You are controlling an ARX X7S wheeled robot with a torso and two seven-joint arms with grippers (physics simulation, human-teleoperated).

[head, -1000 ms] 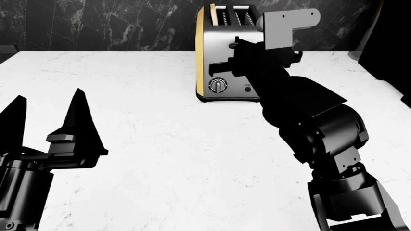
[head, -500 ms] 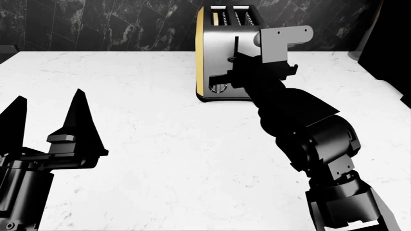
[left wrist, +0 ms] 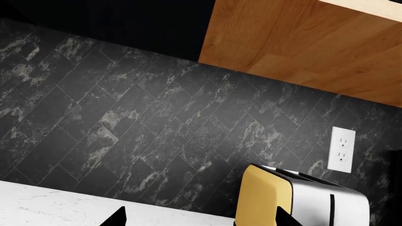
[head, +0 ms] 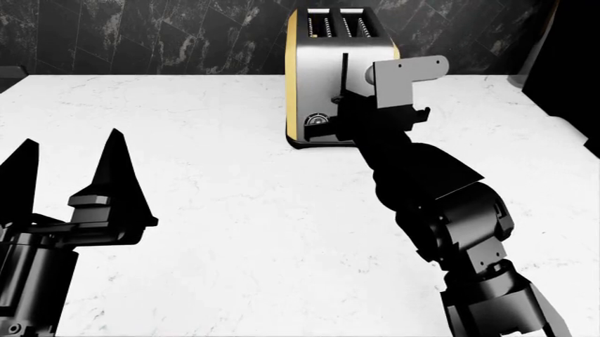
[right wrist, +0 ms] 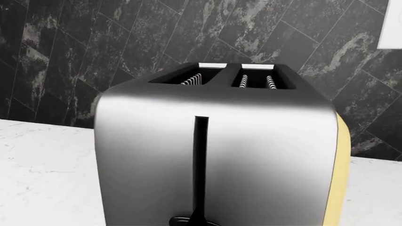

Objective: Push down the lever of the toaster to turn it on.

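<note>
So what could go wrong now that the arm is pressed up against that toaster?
The toaster stands loose on the counter, so a push that is not straight down might slide or tip it. The right gripper hides the lever in the head view, and the right wrist view shows only the slot and part of the lever, so it could slip off unnoticed or hit the dial instead.

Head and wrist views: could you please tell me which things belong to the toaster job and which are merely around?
Job: toaster; lever slot; right gripper, at the toaster's silver face.
Merely around: left gripper, open, away from the toaster; countertop; wall outlet; wooden cabinet.
</note>
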